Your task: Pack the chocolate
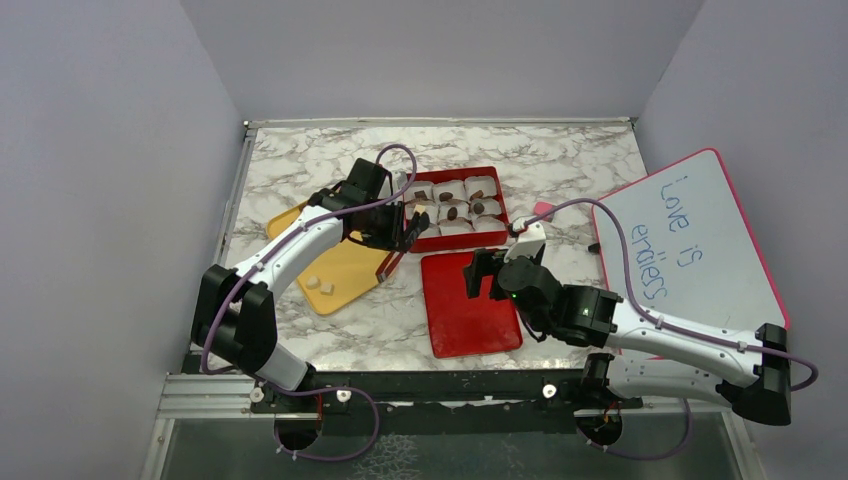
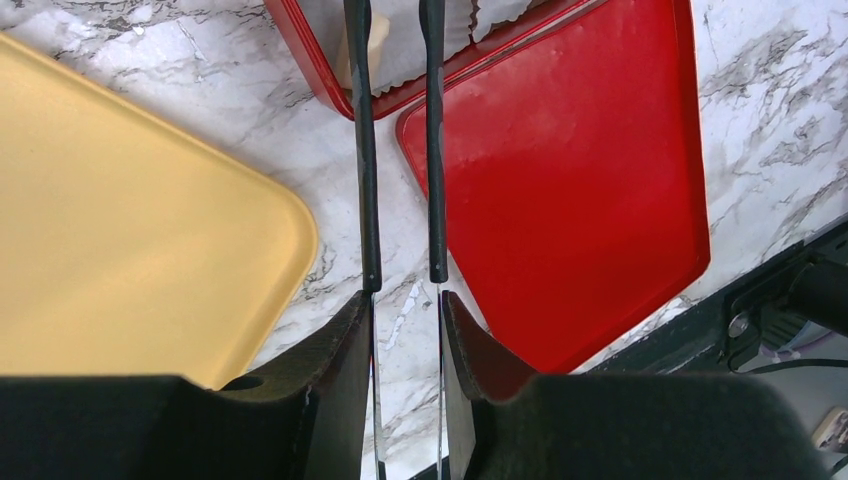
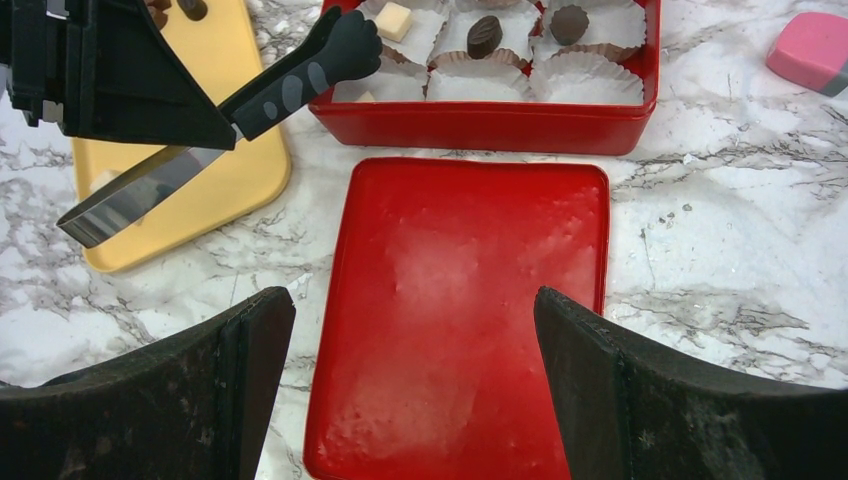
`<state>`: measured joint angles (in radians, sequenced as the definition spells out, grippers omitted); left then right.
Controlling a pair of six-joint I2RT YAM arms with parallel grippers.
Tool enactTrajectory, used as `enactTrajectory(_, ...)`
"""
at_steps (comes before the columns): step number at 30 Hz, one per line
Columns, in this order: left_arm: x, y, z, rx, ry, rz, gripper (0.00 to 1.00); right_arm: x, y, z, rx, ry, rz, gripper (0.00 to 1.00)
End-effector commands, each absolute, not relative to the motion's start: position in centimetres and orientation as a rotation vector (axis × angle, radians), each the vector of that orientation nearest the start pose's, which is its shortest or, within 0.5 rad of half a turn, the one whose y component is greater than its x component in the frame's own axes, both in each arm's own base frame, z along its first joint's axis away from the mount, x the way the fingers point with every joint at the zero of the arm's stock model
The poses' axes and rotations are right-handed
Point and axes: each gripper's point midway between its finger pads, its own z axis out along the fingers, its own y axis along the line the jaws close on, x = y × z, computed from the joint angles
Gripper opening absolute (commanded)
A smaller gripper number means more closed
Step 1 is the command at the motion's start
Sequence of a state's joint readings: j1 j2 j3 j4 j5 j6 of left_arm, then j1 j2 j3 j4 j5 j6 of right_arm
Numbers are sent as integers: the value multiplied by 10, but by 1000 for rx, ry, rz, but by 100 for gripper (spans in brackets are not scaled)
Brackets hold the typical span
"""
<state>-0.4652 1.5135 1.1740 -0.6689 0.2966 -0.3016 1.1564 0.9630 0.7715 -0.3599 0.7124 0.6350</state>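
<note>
The chocolate sits mostly in the paper cups of the red box: dark rounds and a cream cube. Two more cream cubes lie on the yellow tray left of the box. The left gripper clamps a pair of tongs, whose tips reach over the box's near-left cup. The right gripper hangs spread wide and empty above the red lid, which lies flat just before the box on the marble table.
</note>
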Motion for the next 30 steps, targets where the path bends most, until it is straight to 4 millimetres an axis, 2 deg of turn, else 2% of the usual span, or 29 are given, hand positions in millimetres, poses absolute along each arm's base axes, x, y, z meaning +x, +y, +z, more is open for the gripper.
enactTrajectory(1,290,-211,137,328,2597,-623,30,209,234,204,-92,1978,423,95)
enactTrajectory(10,310,-198,178,233,2466,-516,30,208,235,203,-96,1982,427,95)
enactTrajectory(16,317,-176,190,158,2427,-387,30,208,234,203,-93,1982,429,95)
enactTrajectory(22,315,-151,185,44,2461,-281,30,208,234,202,-97,1985,429,95)
enactTrajectory(30,297,-113,161,-73,2543,-186,30,208,235,203,-100,1983,426,95)
